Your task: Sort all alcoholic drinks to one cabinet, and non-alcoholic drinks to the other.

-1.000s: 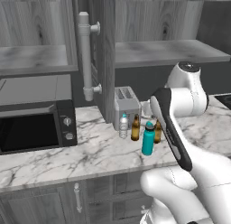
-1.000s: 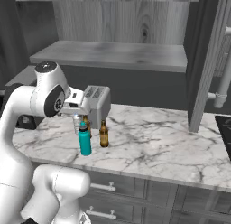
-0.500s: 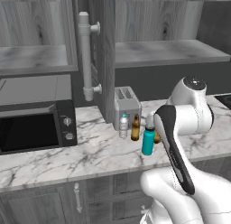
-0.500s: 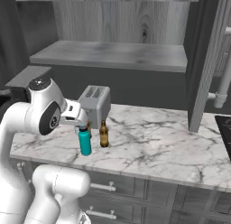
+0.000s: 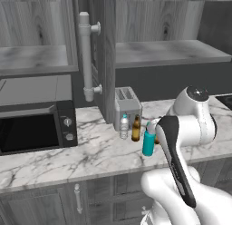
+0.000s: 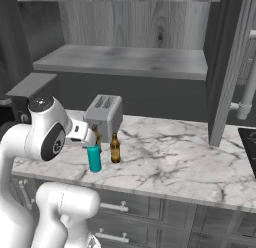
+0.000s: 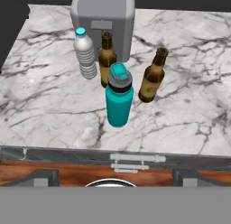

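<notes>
Meanwhile, all four drinks stood upright in a tight cluster on the marble counter (image 7: 189, 110), right in front of the grey toaster (image 7: 103, 20). In the hand view the teal flask (image 7: 119, 101) sat at the centre, nearest the camera. The clear water bottle (image 7: 85, 56) stood at its ten o'clock, one beer bottle (image 7: 107, 56) at its twelve o'clock against the toaster's face, and the second beer bottle (image 7: 152, 76) at its two o'clock, a little apart from the rest.

From the left base view the same group showed just beside the arm's white elbow: water bottle (image 5: 124, 127), beer bottle (image 5: 136, 128) and flask (image 5: 148, 140) in a row, with the microwave (image 5: 36, 126) well off at nine o'clock. Above the counter, the wall cabinet (image 5: 167, 51) stood with its door (image 5: 105, 56) swung out, its pale bar handle (image 5: 86, 56) facing the camera, the grey shelf bare.

The gripper's fingers were spread wide, pinching nothing, and it was pulled back from the counter edge, looking down at the bottles.
</notes>
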You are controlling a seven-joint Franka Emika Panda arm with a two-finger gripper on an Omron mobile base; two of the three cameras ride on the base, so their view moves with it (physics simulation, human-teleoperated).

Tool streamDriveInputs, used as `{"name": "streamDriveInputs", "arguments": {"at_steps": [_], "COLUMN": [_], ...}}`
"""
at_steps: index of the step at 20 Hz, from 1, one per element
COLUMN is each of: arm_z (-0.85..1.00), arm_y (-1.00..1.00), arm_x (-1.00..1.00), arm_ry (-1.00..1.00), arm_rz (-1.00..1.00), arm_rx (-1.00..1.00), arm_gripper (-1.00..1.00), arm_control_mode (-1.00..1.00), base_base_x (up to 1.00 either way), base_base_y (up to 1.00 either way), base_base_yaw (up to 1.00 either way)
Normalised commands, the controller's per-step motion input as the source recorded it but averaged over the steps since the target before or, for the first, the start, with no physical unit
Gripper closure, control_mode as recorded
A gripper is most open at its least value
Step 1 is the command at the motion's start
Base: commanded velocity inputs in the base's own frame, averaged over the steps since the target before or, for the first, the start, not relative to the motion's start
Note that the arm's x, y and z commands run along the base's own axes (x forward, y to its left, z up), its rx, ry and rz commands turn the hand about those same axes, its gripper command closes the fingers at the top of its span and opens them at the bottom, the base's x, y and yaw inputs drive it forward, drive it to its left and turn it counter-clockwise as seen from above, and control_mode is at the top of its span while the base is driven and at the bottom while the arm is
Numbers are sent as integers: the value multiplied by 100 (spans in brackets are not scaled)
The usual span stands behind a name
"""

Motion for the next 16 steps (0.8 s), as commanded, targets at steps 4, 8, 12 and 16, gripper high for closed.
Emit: {"name": "streamDriveInputs", "arguments": {"at_steps": [4,8,12,16], "arm_z": [-16,-22,-25,-24], "arm_y": [0,0,0,0], "arm_x": [-2,0,0,1], "arm_ry": [0,-2,-2,-2], "arm_rz": [0,0,0,0], "arm_rx": [0,-2,-3,-2], "arm_gripper": [-100,-100,-100,-100], "arm_control_mode": [-100,-100,-100,-100], "base_base_x": [0,0,0,0], "base_base_y": [0,0,0,0], "base_base_yaw": [0,0,0,0]}}
